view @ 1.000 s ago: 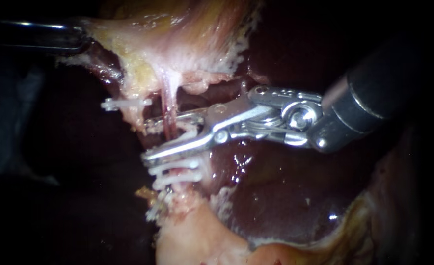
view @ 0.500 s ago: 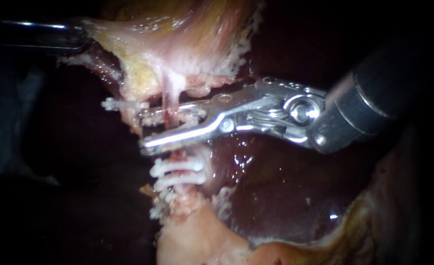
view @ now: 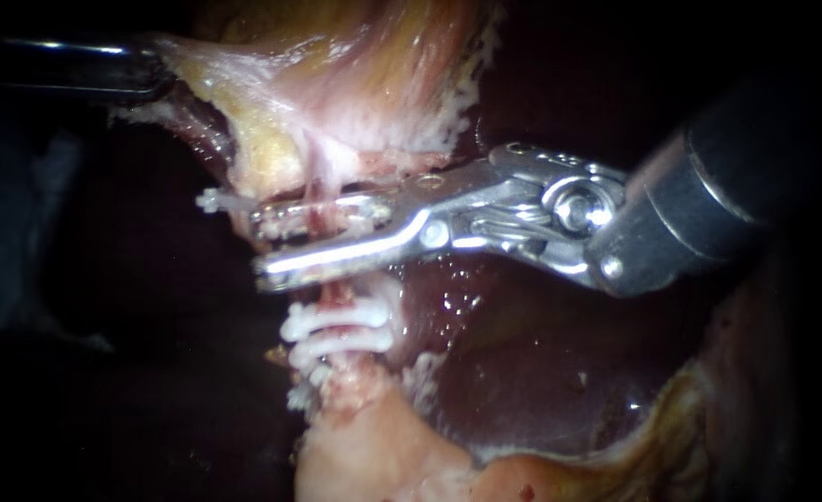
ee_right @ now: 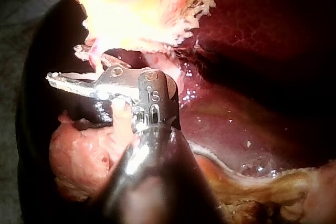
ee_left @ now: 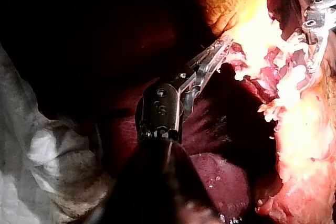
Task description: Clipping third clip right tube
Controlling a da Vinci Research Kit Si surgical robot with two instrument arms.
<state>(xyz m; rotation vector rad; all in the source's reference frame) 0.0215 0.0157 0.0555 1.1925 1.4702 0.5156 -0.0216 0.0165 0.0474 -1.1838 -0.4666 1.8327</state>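
The right tube (view: 322, 191) runs down from the gallbladder (view: 337, 84) as a thin pink strand. My right instrument (view: 260, 249) reaches in across it, one jaw on each side. A white clip (view: 323, 216) sits in those jaws, and they still stand apart, open around the tube. Two white clips (view: 337, 325) sit on the same tube just below the jaws. In the right wrist view, the right instrument (ee_right: 58, 81) lies under bright tissue. At the upper left, my left instrument (view: 155, 74) is shut on the gallbladder's edge; the left wrist view shows its jaws (ee_left: 223, 46) on that pale tissue.
Another white clip (view: 218, 200) sticks out from a strand left of the right tube. Dark red liver (view: 523, 372) lies below and behind the right instrument. Pale fatty tissue (view: 364, 455) sits under the lower clips. Grey drape (ee_left: 47, 150) lies beside the left shaft.
The right jaws have narrowed around the tube and risen along it, away from the two lower clips. The left instrument has held still.
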